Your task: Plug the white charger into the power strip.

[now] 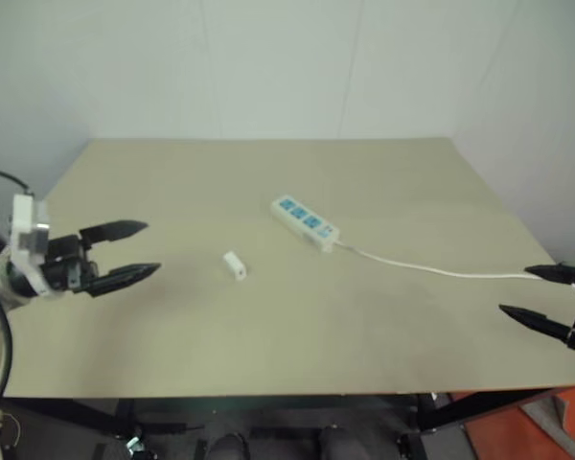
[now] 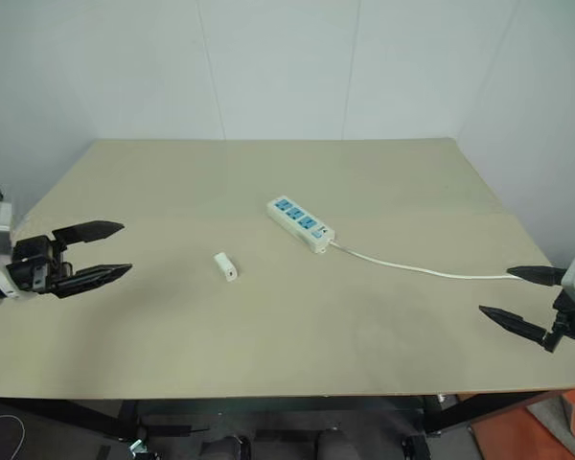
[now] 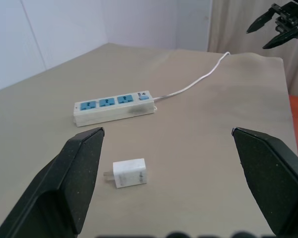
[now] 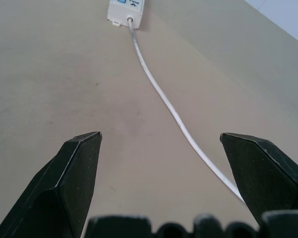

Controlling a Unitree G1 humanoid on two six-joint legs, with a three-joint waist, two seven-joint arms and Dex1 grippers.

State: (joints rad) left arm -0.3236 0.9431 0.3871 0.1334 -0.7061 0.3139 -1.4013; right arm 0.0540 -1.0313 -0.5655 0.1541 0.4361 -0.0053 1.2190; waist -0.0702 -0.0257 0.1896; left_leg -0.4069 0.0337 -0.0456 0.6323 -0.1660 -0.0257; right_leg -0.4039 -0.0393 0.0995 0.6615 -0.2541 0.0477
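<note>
The white charger [image 1: 235, 265] lies flat on the tan table [image 1: 268, 192], near its middle, prongs showing in the left wrist view [image 3: 129, 173]. Beyond it to the right lies the power strip [image 1: 305, 222] with blue socket faces, also seen as the power strip [image 3: 114, 107]; its thin white cord [image 1: 431, 267] runs off to the table's right edge. My left gripper [image 1: 142, 250] hovers open over the table's left side, pointing toward the charger with a gap between. My right gripper [image 1: 532, 294] hangs open at the right edge, close to the cord [image 4: 174, 111].
Pale walls stand behind the table and along its right side. The table's front edge [image 1: 268, 391] is close below both grippers, with dark frame parts and an orange floor patch [image 1: 546, 431] beneath.
</note>
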